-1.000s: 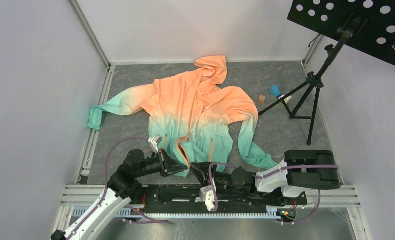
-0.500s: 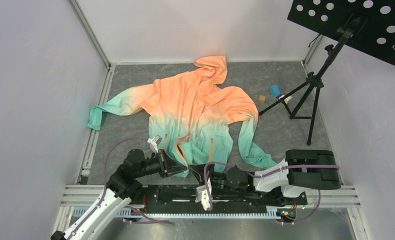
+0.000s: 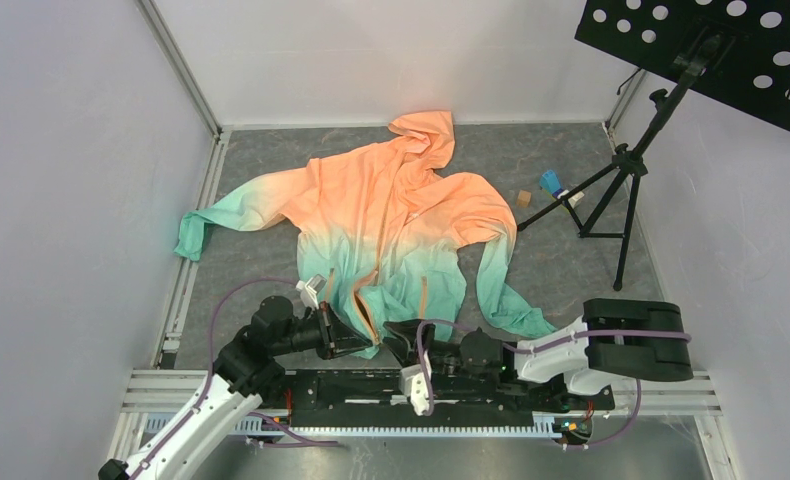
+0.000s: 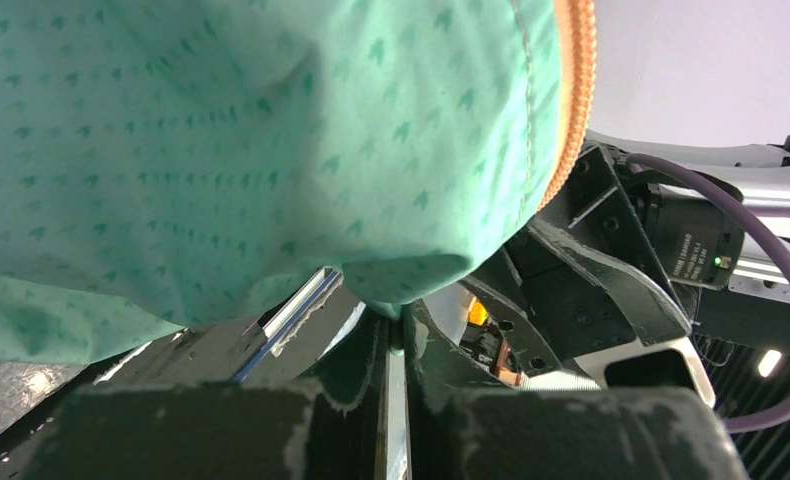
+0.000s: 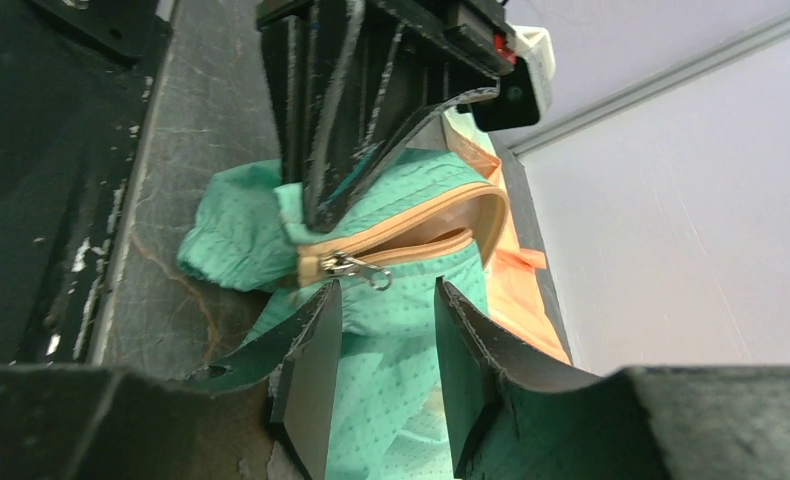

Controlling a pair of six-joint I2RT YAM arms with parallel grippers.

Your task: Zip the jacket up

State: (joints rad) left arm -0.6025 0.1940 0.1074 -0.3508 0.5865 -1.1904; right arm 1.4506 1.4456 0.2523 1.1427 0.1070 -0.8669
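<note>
I'm clamping the hem of the jacket [image 3: 391, 220] beside the zipper pull [image 5: 356, 267] with the left gripper [image 4: 396, 335]; the right gripper [image 5: 381, 335] is hovering parted near that pull, nothing zipped yet.

Our right gripper [image 3: 399, 336] has barely moved, still near the jacket [image 3: 391, 215] hem; its elbow [image 3: 636, 342] shifted slightly toward 3 o'clock.

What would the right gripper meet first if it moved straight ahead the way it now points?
Most likely the jacket at its green hem, just under the zipper pull. The right gripper is open and aimed at it; depth is unclear.
</note>
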